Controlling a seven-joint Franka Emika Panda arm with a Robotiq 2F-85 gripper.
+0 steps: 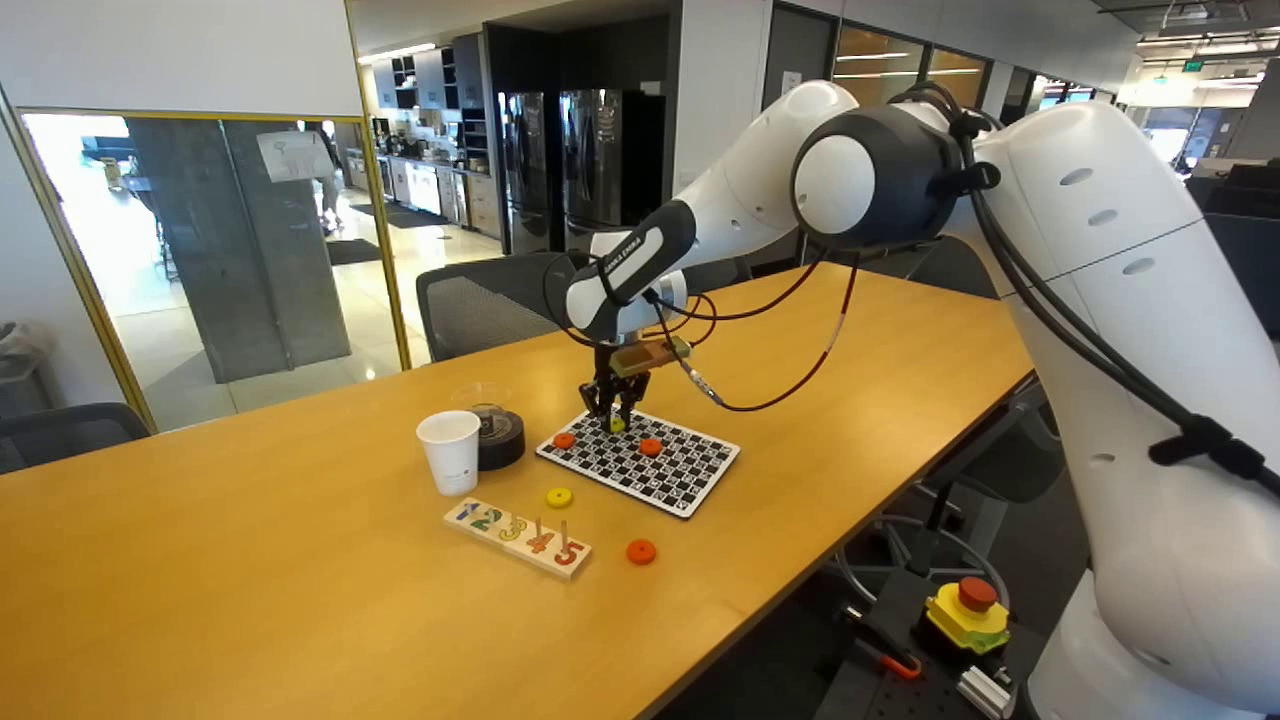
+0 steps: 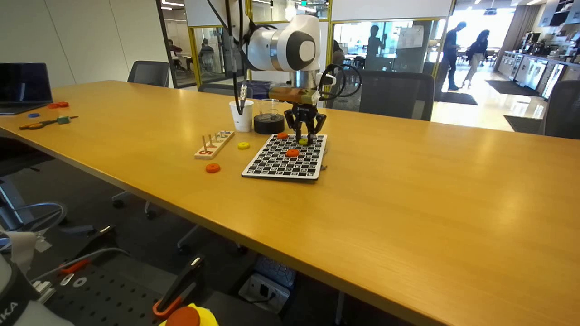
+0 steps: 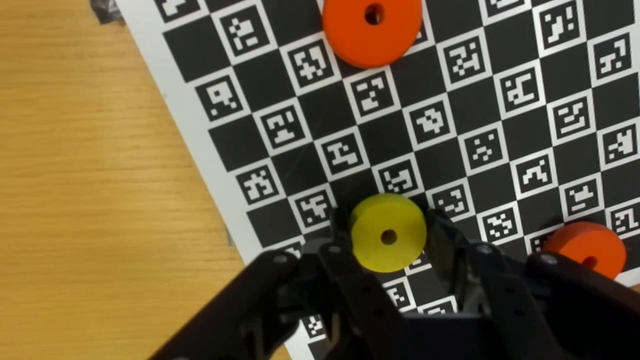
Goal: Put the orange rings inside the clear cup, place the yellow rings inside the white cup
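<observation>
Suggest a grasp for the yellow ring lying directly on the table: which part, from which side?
Outer rim, I'd say: bring the pincer straight down and pinch two opposite points. The yellow ring lies flat on the table, leaving its top and edge exposed; the pegged number board beside it could hamper a low approach from that side.

Numerals 1 to 5 line the wooden board (image 1: 518, 538), 5 nearest the table's (image 1: 250, 570) robot-side edge. A "FRANKA EMIKA" label (image 1: 634, 263) marks the robot arm (image 1: 880, 180); "KA" shows on a robot part (image 2: 18, 301). The white cup's (image 1: 450, 455) print is illegible.
</observation>
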